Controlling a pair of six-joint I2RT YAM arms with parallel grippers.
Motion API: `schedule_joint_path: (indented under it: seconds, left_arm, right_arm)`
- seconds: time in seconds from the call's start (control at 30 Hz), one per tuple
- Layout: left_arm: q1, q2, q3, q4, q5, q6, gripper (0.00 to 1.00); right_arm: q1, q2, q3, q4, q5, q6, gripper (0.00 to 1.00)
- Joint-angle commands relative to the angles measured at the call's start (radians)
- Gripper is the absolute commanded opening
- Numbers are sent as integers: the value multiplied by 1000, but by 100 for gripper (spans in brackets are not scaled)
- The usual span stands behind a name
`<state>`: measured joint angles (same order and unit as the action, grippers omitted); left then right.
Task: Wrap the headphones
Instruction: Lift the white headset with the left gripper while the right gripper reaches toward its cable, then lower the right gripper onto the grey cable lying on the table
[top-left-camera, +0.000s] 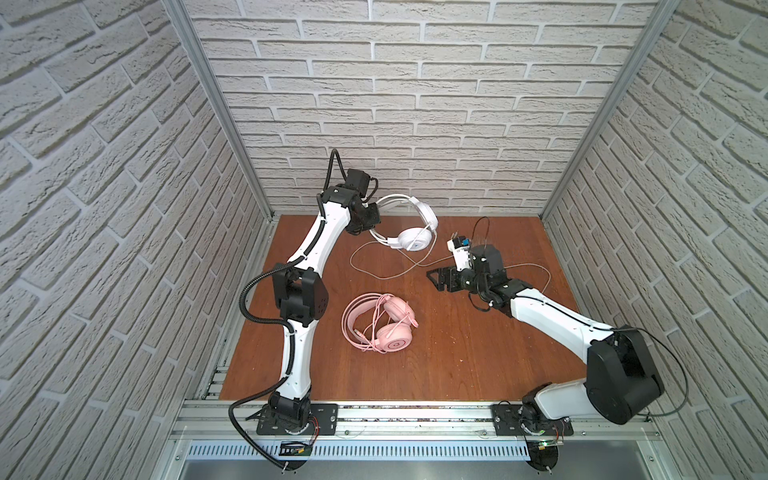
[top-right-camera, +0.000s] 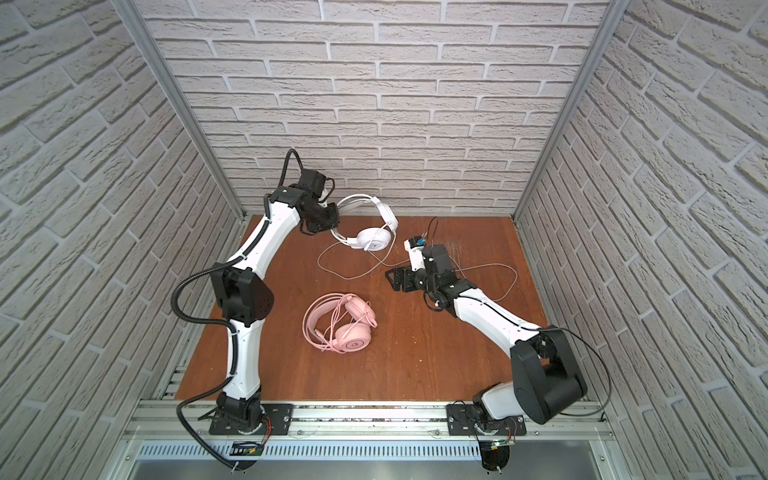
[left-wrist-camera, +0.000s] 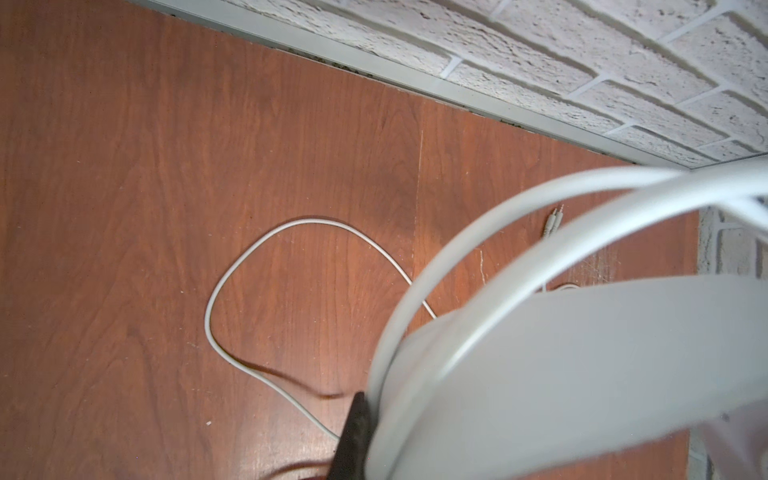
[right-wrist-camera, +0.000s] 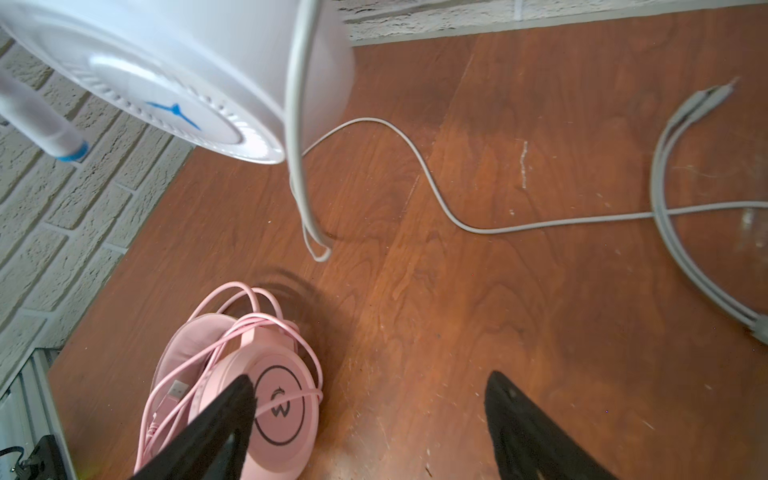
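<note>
1. Headsets are apart at your table (top-left-camera: 457, 353): the pink headset (top-left-camera: 380, 322) is resting near the middle with its pink cord (right-wrist-camera: 232, 328) looped over the band and cups, and the white headset (top-left-camera: 409, 228) is held up off the table toward the back wall (top-left-camera: 415, 104)
2. You are seeing the left gripper (top-left-camera: 371, 222) at the back left, pressed together and pinching the white headset's band (left-wrist-camera: 540, 232); in the left wrist view the double band is arching close across the lens and a dark finger (left-wrist-camera: 353, 436) is showing against it
3. One white cup (top-right-camera: 374, 240) is facing sideways beside the band, its blue mark (right-wrist-camera: 174, 113) showing in the right wrist view
4. The grey cord (top-left-camera: 374, 266) is trailing from the white headset in a loose loop over the table, running under the right arm and curving round to the right; its plugs (right-wrist-camera: 706, 97) are lying on the wood
5. Your right gripper (top-left-camera: 436, 278) is hanging low over the table between the two headsets, its jaws spread and holding nothing
6. In the right wrist view its two dark fingers (right-wrist-camera: 216, 432) are framing bare wood, with the pink cup (right-wrist-camera: 282, 411) just beside one of them
</note>
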<state>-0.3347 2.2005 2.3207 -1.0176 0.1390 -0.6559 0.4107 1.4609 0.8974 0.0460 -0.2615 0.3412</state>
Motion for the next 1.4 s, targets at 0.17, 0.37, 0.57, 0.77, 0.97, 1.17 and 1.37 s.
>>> schedule_joint_path:
  seconds: [0.17, 0.37, 0.57, 0.77, 0.97, 1.17, 1.37]
  left_arm:
    - [-4, -106, 15, 63, 60, -71, 0]
    - [-3, -128, 3, 88, 53, -94, 0]
    - [-3, -128, -4, 88, 48, -110, 0]
    - [-1, -127, -9, 94, 50, -120, 0]
    - [-1, -134, -20, 94, 38, -125, 0]
    - [17, -169, -74, 116, 7, -134, 0]
    - [31, -188, -122, 141, -22, -143, 0]
  right_arm:
    - [80, 179, 49, 321, 79, 105, 77]
    - [103, 287, 72, 441, 166, 185, 71]
    - [109, 333, 41, 602, 180, 239, 71]
    - [110, 374, 29, 681, 220, 282, 72]
    - [111, 431, 51, 716, 197, 346, 56]
    - [108, 368, -30, 720, 214, 347, 33]
    - [99, 166, -99, 457, 276, 235, 10]
